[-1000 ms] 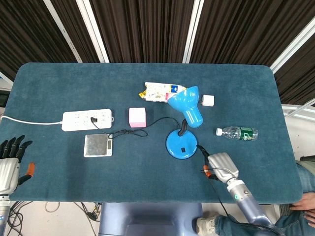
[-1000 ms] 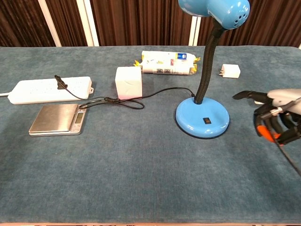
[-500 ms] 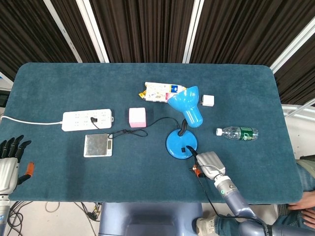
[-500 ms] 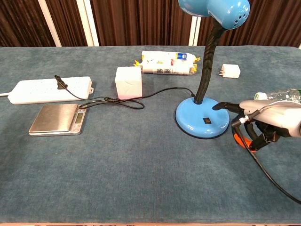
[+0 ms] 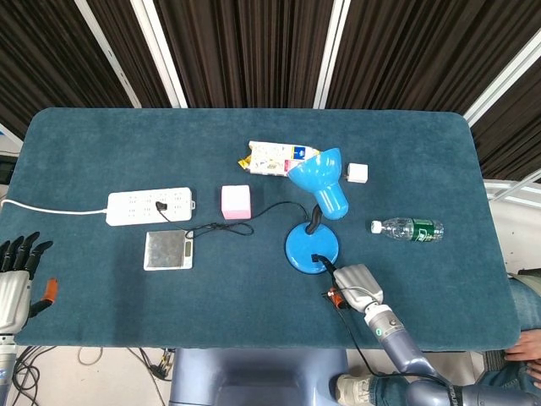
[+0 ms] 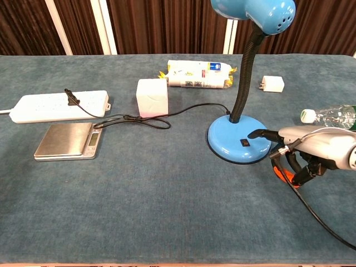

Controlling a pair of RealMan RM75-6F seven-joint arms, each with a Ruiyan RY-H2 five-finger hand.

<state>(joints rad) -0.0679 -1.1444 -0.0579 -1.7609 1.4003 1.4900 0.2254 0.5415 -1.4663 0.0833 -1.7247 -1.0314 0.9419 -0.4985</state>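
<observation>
Fingertip of the right hand (image 6: 311, 146) stretches over the round base of the blue gooseneck desk lamp (image 6: 239, 142), just beside its small black switch (image 6: 243, 142); other fingers curl in, holding nothing. Left hand (image 5: 15, 283) idles at the table's edge, fingers apart.

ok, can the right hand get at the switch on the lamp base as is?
Probably yes. The right hand has one fingertip out over the blue lamp base, just beside the black switch, with nothing between them.

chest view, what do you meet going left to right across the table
White power strip → silver kitchen scale → pale pink cube → blue desk lamp base → right hand → clear plastic bottle
</observation>
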